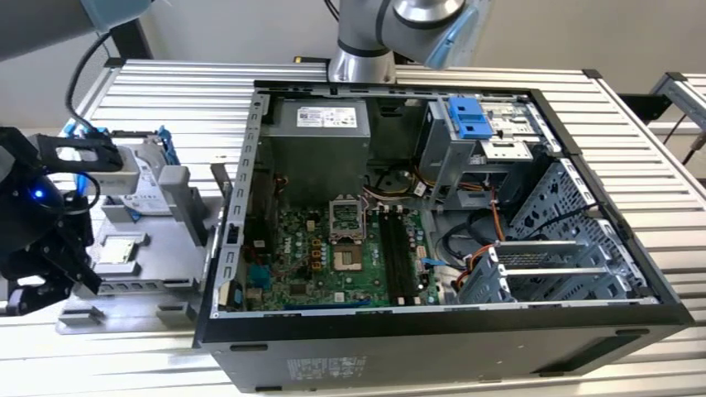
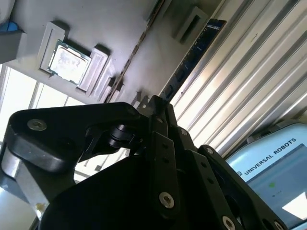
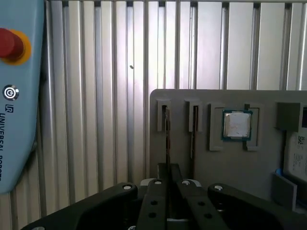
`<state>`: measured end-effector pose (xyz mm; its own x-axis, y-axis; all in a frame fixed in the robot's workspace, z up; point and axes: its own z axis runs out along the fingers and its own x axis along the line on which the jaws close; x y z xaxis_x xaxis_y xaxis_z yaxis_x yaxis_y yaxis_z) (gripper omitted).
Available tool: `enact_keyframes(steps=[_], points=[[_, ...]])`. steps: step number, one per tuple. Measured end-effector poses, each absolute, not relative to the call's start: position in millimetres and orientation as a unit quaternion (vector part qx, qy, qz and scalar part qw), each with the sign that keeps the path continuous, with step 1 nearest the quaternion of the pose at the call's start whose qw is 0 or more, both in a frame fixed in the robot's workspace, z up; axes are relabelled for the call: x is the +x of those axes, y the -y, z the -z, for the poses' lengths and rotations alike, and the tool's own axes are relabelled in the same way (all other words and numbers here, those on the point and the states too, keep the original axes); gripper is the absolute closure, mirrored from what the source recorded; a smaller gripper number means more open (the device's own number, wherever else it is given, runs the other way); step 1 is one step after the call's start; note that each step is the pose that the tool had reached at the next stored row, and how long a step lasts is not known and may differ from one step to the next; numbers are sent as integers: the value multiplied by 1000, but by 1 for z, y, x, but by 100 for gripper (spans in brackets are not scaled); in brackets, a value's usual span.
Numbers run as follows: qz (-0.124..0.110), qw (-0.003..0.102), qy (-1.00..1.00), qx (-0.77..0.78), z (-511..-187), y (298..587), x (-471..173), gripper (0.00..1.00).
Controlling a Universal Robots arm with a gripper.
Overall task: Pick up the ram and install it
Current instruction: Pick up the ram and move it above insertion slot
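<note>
With the ram [image 3: 166,136] lifted on its long edge above its tray [image 3: 268,100] slot, I am gripping its near end with my gripper [image 3: 168,176] set narrow, jaws pressing on the two flat faces. Its long axis is running straight away from me above the slot, far end pointing at the tray's edge. Beyond, the cpu [image 3: 236,124] is lying flat in its pocket. The case [image 1: 441,356], well apart at the exterior view's right, is lying open, memory slots [image 1: 399,248] facing up.
</note>
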<state>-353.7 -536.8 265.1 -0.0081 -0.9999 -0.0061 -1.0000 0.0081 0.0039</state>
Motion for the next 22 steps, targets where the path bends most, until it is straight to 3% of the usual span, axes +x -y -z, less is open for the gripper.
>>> enact_keyframes(steps=[22], points=[[-4, 1, -710, -704, -336, 537, -354, 100]])
